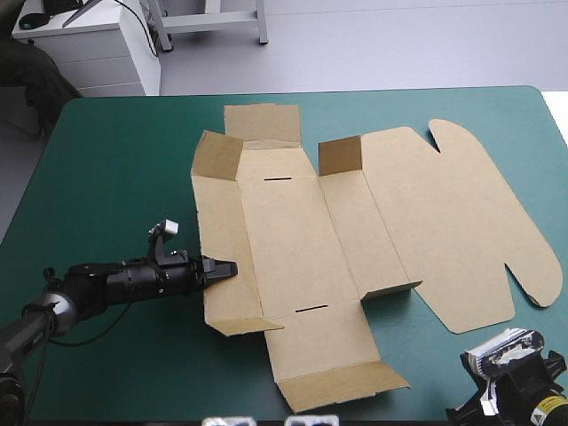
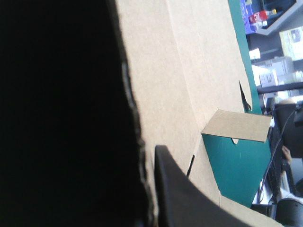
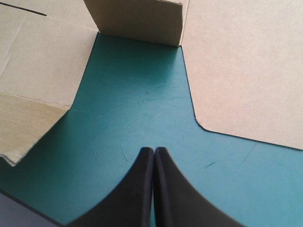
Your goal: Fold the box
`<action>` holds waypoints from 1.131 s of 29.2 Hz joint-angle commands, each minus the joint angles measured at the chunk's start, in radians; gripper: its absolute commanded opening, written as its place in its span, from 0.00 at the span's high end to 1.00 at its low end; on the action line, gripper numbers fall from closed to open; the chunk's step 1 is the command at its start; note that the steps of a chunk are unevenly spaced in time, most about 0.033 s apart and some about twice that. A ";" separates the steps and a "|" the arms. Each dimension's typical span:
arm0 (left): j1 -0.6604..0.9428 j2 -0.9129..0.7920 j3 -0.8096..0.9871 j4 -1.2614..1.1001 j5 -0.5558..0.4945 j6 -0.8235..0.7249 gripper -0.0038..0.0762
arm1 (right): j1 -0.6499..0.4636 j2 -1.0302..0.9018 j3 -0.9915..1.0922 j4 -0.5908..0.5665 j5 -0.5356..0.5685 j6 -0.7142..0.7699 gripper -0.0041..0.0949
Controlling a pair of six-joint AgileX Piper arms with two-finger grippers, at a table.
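The brown box (image 1: 293, 240) lies spread open on the teal-green cover, its rounded lid (image 1: 461, 222) flat toward the right. Two far corner flaps (image 1: 217, 155) (image 1: 340, 155) stand up, and a small flap (image 1: 390, 288) is raised at the near side. My left gripper (image 1: 226, 267) is at the left wall panel's outer edge, shut on the board. In the left wrist view one black finger (image 2: 180, 198) lies over the board (image 2: 189, 61), and the left part is dark. My right gripper (image 3: 154, 151) is shut over bare cover, ahead of it the small raised flap (image 3: 137, 21).
Bare teal-green cover (image 1: 115, 160) stretches from the box to the table's left edge. The near end flap (image 1: 342, 386) lies close to the front edge. The right arm (image 1: 519, 390) sits at the near right corner, beside the lid's edge.
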State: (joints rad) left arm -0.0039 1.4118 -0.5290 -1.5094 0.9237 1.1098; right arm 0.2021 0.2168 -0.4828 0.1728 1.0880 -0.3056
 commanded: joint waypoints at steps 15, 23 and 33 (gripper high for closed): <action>-0.004 -0.023 -0.718 1.063 0.081 -0.538 0.96 | 0.002 0.014 -0.024 0.011 -0.061 -0.006 0.98; -0.017 -0.023 -0.818 1.346 0.077 -0.453 0.96 | 0.002 0.014 -0.024 0.011 -0.061 -0.006 0.98; -0.247 -0.023 -0.820 1.439 -0.127 -0.210 0.96 | 0.002 0.014 -0.024 0.011 -0.061 -0.006 0.98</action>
State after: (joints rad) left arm -0.1714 1.4197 -1.3121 -0.1049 0.9061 0.8550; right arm 0.2021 0.2168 -0.4828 0.1728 1.0880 -0.3056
